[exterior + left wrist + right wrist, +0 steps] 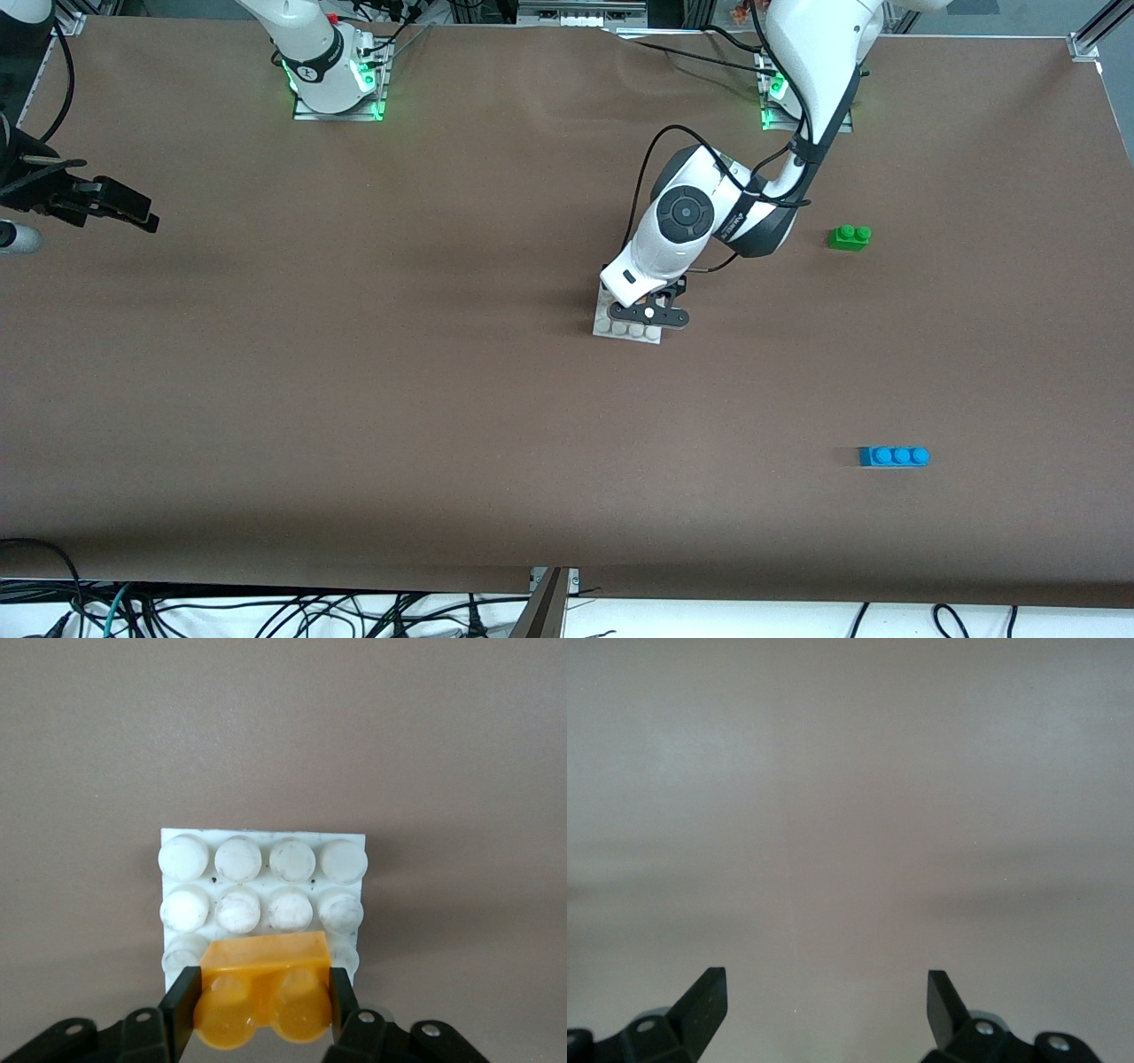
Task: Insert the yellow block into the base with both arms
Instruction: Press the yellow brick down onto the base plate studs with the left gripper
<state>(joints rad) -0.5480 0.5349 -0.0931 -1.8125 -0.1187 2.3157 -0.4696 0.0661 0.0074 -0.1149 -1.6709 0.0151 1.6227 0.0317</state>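
The white studded base (627, 328) lies mid-table; in the left wrist view the base (262, 877) shows its rows of studs. My left gripper (651, 312) is down over it, shut on the yellow block (264, 988), which is still held above the base's row of studs closest to the gripper. In the front view the block is hidden by the hand. My right gripper (124, 211) waits at the right arm's end of the table; its fingers (709, 1001) are spread wide and hold nothing.
A green two-stud brick (850, 237) lies toward the left arm's end, farther from the front camera than the base. A blue three-stud brick (893, 456) lies nearer the front camera. Cables hang along the table's front edge.
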